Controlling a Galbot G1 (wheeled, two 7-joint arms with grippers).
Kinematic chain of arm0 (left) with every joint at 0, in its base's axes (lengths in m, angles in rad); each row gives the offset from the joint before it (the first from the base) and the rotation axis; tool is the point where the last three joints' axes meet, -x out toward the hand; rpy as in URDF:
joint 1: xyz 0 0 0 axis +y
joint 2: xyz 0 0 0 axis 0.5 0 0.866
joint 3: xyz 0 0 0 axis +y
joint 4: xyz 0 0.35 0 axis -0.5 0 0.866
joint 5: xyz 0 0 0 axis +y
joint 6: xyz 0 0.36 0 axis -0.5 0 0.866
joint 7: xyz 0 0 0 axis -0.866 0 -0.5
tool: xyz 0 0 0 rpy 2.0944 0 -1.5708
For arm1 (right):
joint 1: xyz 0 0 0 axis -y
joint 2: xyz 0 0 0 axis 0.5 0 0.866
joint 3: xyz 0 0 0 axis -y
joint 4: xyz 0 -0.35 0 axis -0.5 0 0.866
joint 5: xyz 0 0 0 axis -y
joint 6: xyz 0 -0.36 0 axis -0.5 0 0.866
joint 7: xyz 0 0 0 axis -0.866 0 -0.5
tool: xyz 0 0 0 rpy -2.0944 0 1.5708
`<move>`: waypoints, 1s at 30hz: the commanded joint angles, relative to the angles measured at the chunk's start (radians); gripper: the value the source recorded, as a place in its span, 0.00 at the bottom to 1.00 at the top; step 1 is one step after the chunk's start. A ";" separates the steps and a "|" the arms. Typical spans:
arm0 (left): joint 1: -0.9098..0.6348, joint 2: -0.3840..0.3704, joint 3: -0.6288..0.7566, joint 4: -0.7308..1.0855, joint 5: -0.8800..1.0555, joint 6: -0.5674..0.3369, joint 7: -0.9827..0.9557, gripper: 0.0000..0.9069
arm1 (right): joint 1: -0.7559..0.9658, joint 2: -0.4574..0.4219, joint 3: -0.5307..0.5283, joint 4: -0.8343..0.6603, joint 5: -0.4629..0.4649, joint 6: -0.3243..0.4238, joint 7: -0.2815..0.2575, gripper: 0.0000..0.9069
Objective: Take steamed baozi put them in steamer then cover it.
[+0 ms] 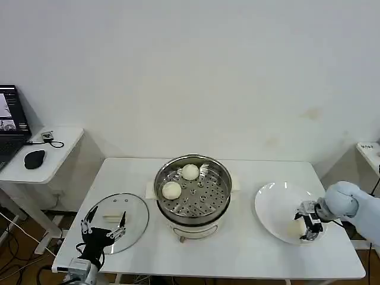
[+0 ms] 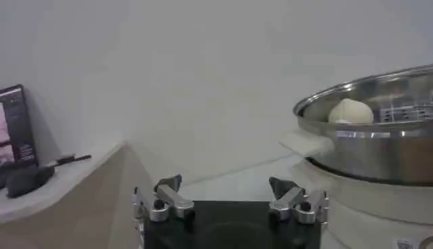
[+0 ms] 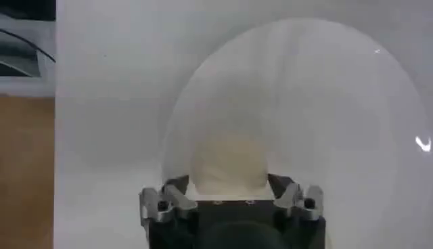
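Note:
The steamer stands mid-table with two steamed baozi on its perforated tray. Two more baozi lie on the white plate at the right. My right gripper is down on the plate, open, with one of them between its fingers; whether they touch it I cannot tell. My left gripper hangs open and empty over the near edge of the glass lid. From the left wrist view, the left gripper faces the wall, with the steamer and a baozi inside off to the right.
A low side table at the far left holds a laptop and a mouse. The wall stands close behind the white table. Bare tabletop lies in front of the steamer.

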 commanded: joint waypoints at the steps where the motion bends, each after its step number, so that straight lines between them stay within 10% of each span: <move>1: 0.000 0.000 0.001 -0.002 0.001 0.000 0.000 1.00 | 0.006 0.008 0.007 -0.003 0.002 -0.007 -0.009 0.76; 17: -0.002 0.003 0.000 -0.006 -0.004 -0.003 0.000 1.00 | 0.407 -0.045 -0.112 0.057 0.079 0.025 -0.095 0.73; 30: -0.011 0.014 -0.014 -0.008 -0.018 -0.002 0.000 1.00 | 0.918 0.181 -0.430 0.077 0.217 0.009 -0.124 0.74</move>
